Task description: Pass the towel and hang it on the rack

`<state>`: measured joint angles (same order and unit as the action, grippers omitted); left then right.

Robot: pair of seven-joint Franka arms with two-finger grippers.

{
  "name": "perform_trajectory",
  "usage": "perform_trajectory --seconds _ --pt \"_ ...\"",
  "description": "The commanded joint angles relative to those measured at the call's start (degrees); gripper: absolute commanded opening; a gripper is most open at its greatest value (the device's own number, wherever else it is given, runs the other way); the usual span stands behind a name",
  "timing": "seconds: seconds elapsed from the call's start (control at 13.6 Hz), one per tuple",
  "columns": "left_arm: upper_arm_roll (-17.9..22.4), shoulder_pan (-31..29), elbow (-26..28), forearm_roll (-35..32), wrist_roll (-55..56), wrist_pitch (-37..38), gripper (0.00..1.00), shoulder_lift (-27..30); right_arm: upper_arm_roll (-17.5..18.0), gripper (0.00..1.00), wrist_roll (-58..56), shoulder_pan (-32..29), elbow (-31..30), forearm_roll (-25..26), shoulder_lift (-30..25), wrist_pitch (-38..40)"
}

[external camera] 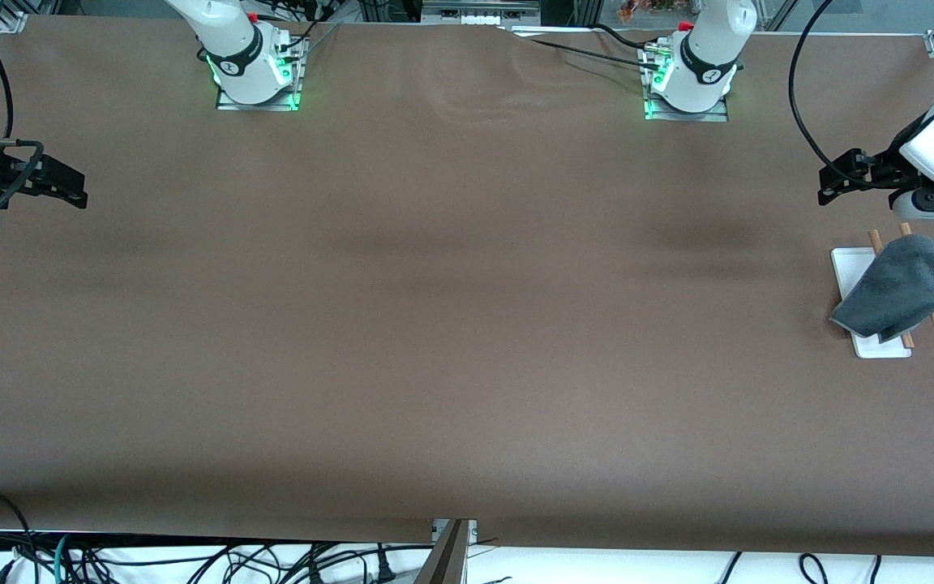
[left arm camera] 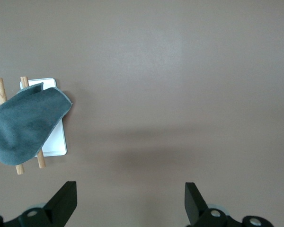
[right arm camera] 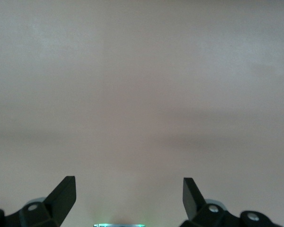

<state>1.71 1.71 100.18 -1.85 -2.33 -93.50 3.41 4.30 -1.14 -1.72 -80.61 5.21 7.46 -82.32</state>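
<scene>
- Evidently the hanging was done: the towel [external camera: 901, 285] lay draped, grey side up, over both rods of the rack [external camera: 852, 272], near the table edge at the left arm's end.
- From the front view, one corner of the towel drooped down to the rack's white base, while the rod ends stuck out bare on either side of the cloth.
- In the left wrist view, the towel [left arm camera: 26, 125] covered the middle of the rods and part of the base, with the rack [left arm camera: 54, 144] upright and nothing gripping either one.
- The left gripper [external camera: 832, 185] hung over bare table just beside the rack, on the side toward the robots' bases; its jaws stood spread wide with nothing between them, and it was apart from the towel.
- The right gripper [external camera: 70, 188] waited over the table edge at the right arm's end, well away from the rack; its jaws were likewise spread and empty, with only bare table under them in its wrist view.
- Judged from this, both the pass and the hang looked complete; the drape sat a little lopsided but seemed settled.
- Nothing of the task appeared to be left, beyond perhaps drawing the left arm clear.
</scene>
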Motion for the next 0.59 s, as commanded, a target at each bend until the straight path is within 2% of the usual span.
perform_trajectory --seconds 0.0,0.22,0.51 --pt "0.1 0.2 -2.3 -0.8 0.7 1.5 1.00 -1.1 0.1 1.00 -1.1 -0.4 0.4 -0.4 -0.1 -0.1" --pt "0.0 -1.6 -6.0 -0.4 0.4 3.0 1.00 -4.1 0.1 1.00 -1.1 -0.4 0.4 -0.4 -0.1 -0.1" --pt "-0.2 -1.6 -6.4 -0.7 0.5 3.0 1.00 -4.6 0.0 1.00 -1.1 -0.4 0.3 -0.8 -0.1 -0.1"
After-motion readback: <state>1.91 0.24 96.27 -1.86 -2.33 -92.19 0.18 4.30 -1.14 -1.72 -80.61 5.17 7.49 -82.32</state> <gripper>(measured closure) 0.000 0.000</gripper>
